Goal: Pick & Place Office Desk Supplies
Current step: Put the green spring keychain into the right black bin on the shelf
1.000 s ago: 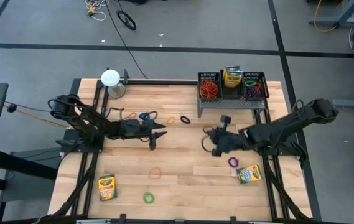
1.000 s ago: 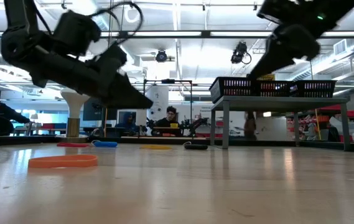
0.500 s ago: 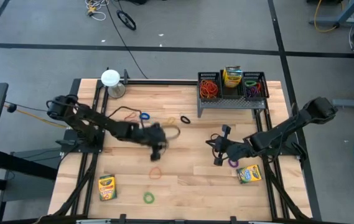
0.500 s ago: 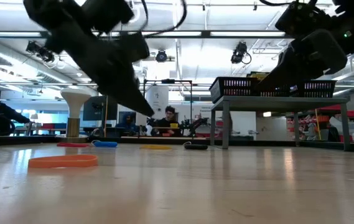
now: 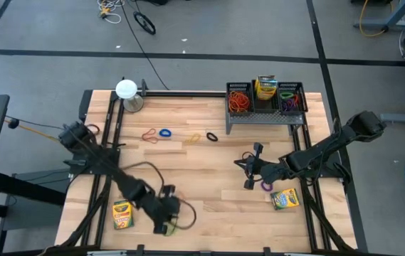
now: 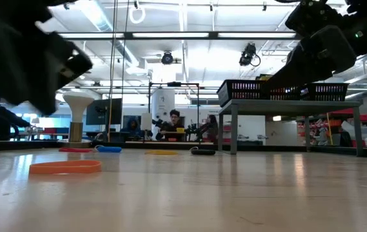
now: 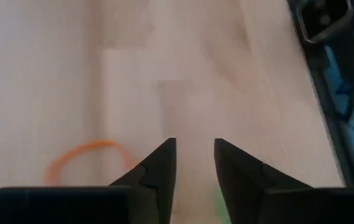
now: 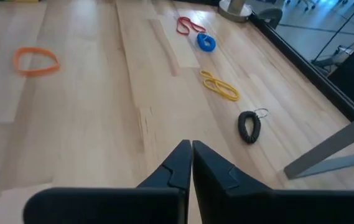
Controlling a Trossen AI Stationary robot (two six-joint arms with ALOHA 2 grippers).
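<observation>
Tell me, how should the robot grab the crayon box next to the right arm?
Probably from straight above, closing on the two long sides of the crayon box. It lies flat on the table, slightly turned, so the right gripper should twist to match. A purple band lies close by.

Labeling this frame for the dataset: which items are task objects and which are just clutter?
Task objects:
- orange rubber band
- red rubber band
- blue rubber band
- yellow rubber band
- black rubber band
- purple rubber band
- two crayon boxes on the table, one in the rack

Just there:
- black wire-mesh rack
- white round-topped object
</observation>
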